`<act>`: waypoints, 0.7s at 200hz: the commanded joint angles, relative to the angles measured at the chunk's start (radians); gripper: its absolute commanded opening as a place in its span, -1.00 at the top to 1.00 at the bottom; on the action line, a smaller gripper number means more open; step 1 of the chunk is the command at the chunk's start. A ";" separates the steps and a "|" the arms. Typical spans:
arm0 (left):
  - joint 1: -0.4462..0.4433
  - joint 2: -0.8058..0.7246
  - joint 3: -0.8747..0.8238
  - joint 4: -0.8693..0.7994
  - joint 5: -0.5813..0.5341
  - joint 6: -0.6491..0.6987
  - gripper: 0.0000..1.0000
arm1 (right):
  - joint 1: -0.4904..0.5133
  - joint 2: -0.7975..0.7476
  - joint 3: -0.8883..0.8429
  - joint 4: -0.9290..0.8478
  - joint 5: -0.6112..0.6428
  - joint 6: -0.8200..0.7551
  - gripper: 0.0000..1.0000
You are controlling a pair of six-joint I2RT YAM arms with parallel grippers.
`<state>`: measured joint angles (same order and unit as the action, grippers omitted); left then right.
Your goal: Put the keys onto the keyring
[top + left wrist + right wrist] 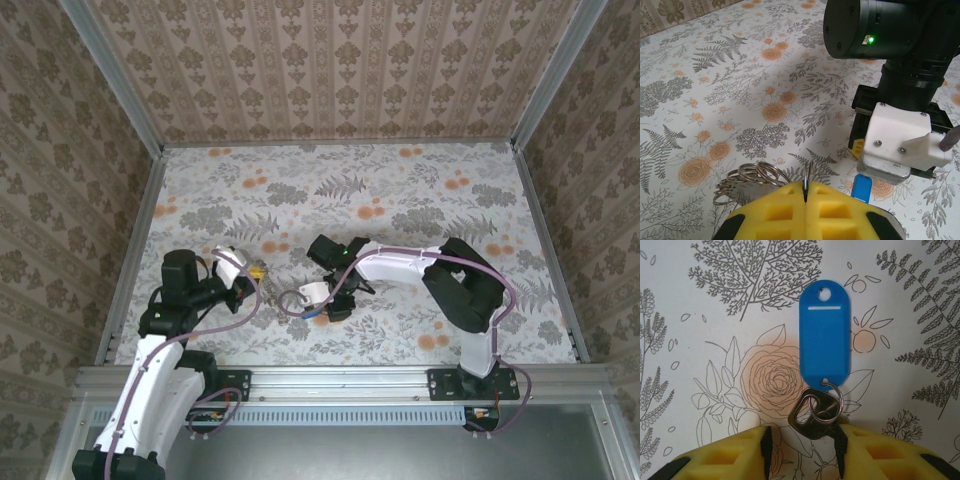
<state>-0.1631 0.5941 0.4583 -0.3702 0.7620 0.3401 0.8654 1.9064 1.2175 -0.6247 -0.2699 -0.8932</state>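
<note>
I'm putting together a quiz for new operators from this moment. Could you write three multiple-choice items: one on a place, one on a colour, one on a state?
1. Where does the plastic tag lie?
A) flat on the flowered tablecloth, just ahead of the right tool
B) stuck to the wallpapered wall
C) on the metal rail

2. What colour is that tag?
A) red
B) blue
C) green

3. How is the left tool?
A) wide open
B) shut on an upright metal ring
C) shut on nothing

Answers:
1 A, the right wrist view shows it flat on the cloth.
2 B, it is plainly blue.
3 B, its yellow fingers meet with the ring pinched between them.
</note>
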 commanded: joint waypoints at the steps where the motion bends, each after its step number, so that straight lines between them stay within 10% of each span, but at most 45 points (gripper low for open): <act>1: -0.003 -0.019 -0.004 0.017 0.011 -0.010 1.00 | 0.005 0.032 0.017 -0.025 0.029 0.039 0.17; 140: 0.036 -0.030 -0.014 0.042 0.062 -0.042 1.00 | -0.010 -0.034 -0.032 0.082 -0.117 0.172 0.16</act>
<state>-0.1356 0.5739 0.4515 -0.3504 0.7929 0.3138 0.8619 1.9064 1.2037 -0.5522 -0.3378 -0.7475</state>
